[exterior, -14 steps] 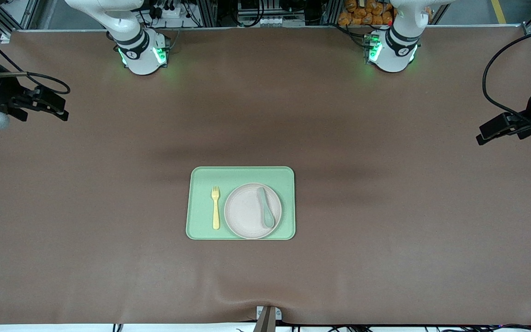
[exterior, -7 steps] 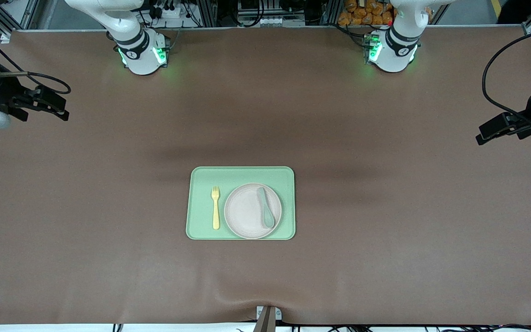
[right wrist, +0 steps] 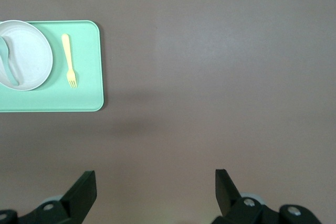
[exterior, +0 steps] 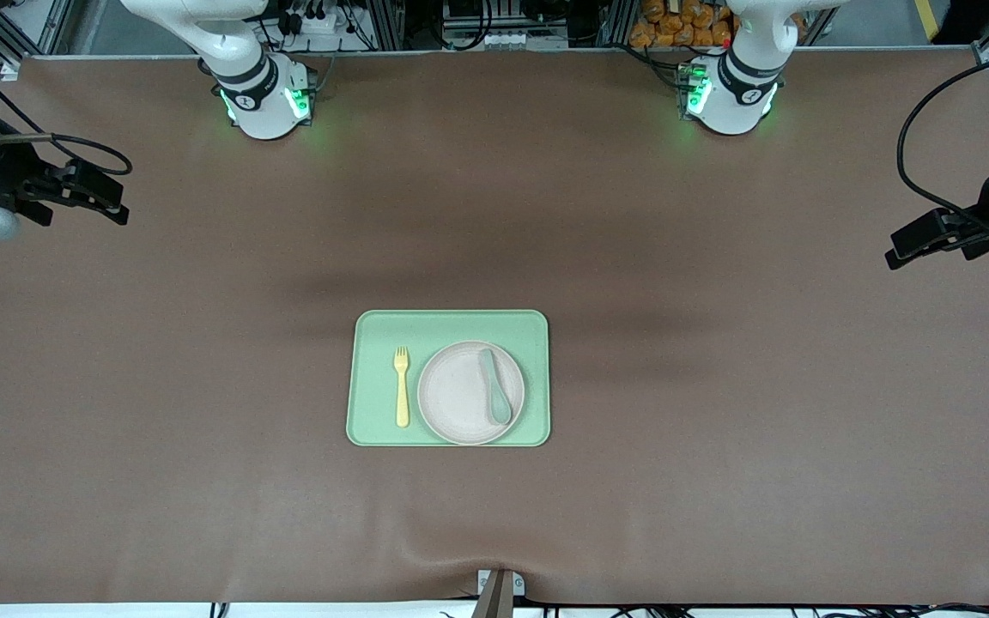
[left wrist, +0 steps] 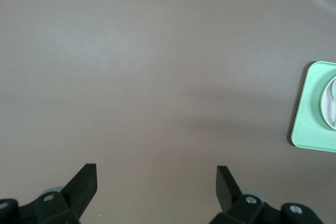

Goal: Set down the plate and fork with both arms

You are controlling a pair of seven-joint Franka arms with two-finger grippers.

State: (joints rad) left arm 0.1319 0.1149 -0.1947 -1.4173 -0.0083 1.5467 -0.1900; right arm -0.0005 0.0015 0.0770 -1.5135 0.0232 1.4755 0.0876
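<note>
covering the table [exterior: 718, 412] is a brown mat, light-green tray [exterior: 452, 326] mid-table carrying the plate [exterior: 460, 395], a grey-green spoon [exterior: 494, 396] on it and the fork [exterior: 402, 386] beside it, while left gripper [exterior: 898, 256] and right gripper [exterior: 121, 210] hover at opposite table ends, jaws spread, empty.

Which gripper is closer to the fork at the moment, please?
Right. The right gripper hangs open at its own table end, the fork's side of the tray; the left gripper waits open past the plate.
</note>
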